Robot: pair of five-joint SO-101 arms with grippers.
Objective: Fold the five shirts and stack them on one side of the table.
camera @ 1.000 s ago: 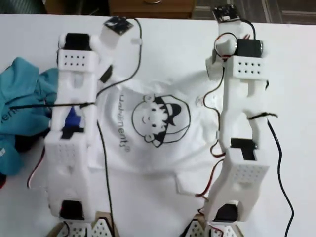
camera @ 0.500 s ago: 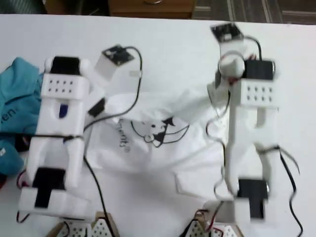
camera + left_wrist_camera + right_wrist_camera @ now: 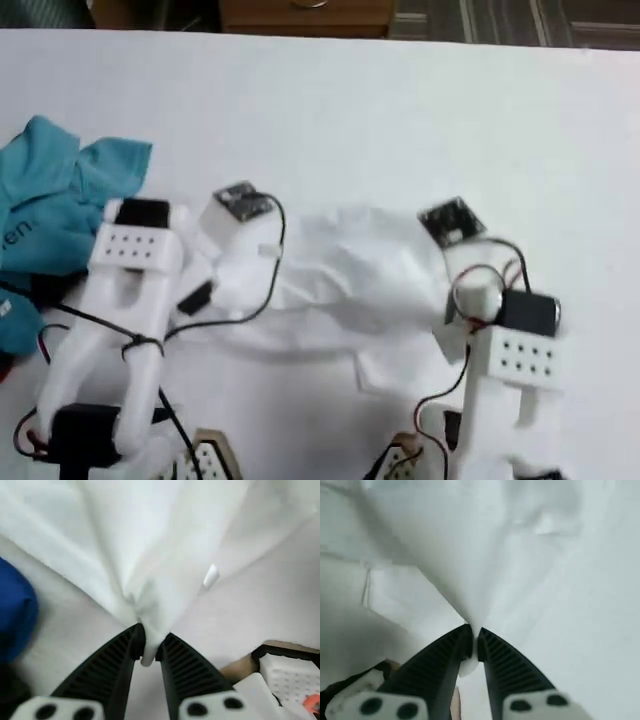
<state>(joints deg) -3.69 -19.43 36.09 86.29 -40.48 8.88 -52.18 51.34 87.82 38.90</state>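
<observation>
Both arms have pulled back toward the near edge since 1 s ago, dragging the far hem of the white fabric T-shirt (image 3: 340,285) w/ them. The cartoon face print that lay open then is folded under now, and the garment is a narrower band across the middle of the flat white worktop (image 3: 400,120).

L arm (image 3: 125,300) sits at the band's end nearest the pile of crumpled teal fabric shirts (image 3: 60,210). R arm (image 3: 510,365) sits at the opposite end. Both are low, around the middle of the worktop's depth.

Left tool (image 3: 149,642): black ribbed jaws pinched onto a bunched fold of the T-shirt, w/ a bit of cloth poking out between them. The fabric fans away from the pinch in taut creases, and a small white tag (image 3: 211,575) sticks up from it. A patch of blue cloth (image 3: 15,610) lies just beside that arm (prob. part of the heap, can't tell which piece).

Right tool (image 3: 474,636): jaws likewise clamped on a gathered fold of the same T-shirt, w/ cloth spreading out from the pinch.

The teal pile is unfolded, at the worktop's left side, close to the T-shirt's end. A brown wooden cabinet (image 3: 300,15) stands beyond the far edge.
</observation>
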